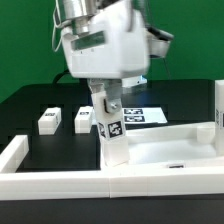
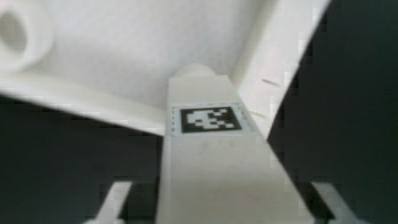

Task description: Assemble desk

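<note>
Centrally, above a black table [image 1: 60, 100], a white robot gripper [image 1: 104, 100] hangs down at a slight tilt. Its jaws are pinching the upper part of a white square-section leg [image 1: 110, 135] marked with a black-and-white tag.

The leg stands nearly upright. Its lower end is at the end of the white tabletop panel [image 1: 175, 152] that lies toward the exterior view's left. It is probably held vertical so that its end can drop into one of the panel's corner holes.

The wrist view looks down the leg between the two fingers [image 2: 116, 200]. One round hole [image 2: 18, 40] shows off to the side, so the leg does not look lined up with that hole yet.

A second leg [image 1: 48, 121] and a third leg [image 1: 82, 118] lie flat on the table toward the exterior view's left, well apart from the panel. The marker board [image 1: 142, 115] lies farther back.

A low border wall [image 1: 40, 185] runs along the near edge (it also turns back on the exterior view's left).

The panel's raised rim sits just beside the leg's lower end. It seems the likeliest thing to catch on.
</note>
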`<state>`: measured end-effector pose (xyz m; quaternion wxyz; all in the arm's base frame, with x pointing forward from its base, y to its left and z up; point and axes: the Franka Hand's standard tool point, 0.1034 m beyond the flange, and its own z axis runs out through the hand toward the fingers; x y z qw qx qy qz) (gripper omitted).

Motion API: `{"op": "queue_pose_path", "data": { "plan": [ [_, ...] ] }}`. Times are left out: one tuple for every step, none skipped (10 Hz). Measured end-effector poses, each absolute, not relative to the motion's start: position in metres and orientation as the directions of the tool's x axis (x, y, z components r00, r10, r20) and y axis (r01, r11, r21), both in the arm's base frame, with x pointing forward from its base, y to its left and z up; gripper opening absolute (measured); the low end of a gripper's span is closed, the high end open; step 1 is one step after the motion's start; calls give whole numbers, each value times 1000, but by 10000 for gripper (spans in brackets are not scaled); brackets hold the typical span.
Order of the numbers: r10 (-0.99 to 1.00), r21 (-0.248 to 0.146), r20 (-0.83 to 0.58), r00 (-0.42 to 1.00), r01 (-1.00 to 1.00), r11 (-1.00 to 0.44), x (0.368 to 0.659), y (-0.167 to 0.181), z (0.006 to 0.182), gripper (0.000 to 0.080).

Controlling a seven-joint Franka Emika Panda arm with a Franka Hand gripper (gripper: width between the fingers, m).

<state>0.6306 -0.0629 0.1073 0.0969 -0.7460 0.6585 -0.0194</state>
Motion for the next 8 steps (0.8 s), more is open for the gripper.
{"op": "queue_pose_path", "data": {
  "plan": [
    [-991,-147,-123,61,-988,-42,631,-59,106,294],
    [-989,-120,-146,-18,-992,36,632,-53,106,294],
    [-987,-112,-152,-58,-991,76,633,-51,105,294],
    [-985,-109,-155,-80,-989,97,633,-51,105,294],
    [-986,-111,-153,-69,-990,87,633,-51,105,294],
    [-988,-114,-150,-46,-991,63,633,-51,105,347],
    [-989,-127,-140,39,-992,-21,633,-52,105,347],
    [-965,-155,-115,237,-964,-218,633,-51,107,553]
  ]
}}
